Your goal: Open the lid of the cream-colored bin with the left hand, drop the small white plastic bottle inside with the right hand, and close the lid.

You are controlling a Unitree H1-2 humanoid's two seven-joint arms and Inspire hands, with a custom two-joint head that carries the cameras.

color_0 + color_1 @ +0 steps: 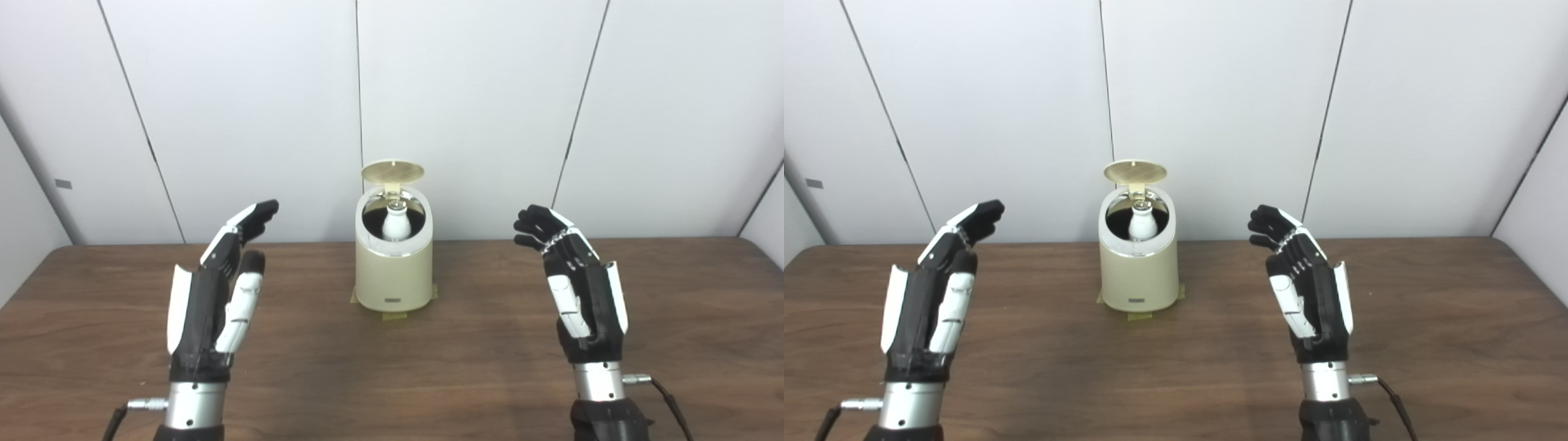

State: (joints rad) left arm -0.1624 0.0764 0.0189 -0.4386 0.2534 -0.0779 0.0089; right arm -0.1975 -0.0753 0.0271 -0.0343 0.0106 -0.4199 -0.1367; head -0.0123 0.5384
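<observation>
The cream-colored bin (pixel 393 269) stands at the middle of the wooden table (pixel 392 367), near the back wall. Its round lid (pixel 392 172) is tipped up and open. Inside the opening stands the small white plastic bottle (pixel 396 223), upright. My left hand (pixel 217 300) is raised to the left of the bin, open, holding nothing. On the other side my right hand (pixel 576 288) is also raised and open, fingers slightly curled, holding nothing. Both hands are well apart from the bin.
Strips of tape (pixel 395 316) show under the bin's base. White wall panels (pixel 478 92) rise directly behind the table's far edge.
</observation>
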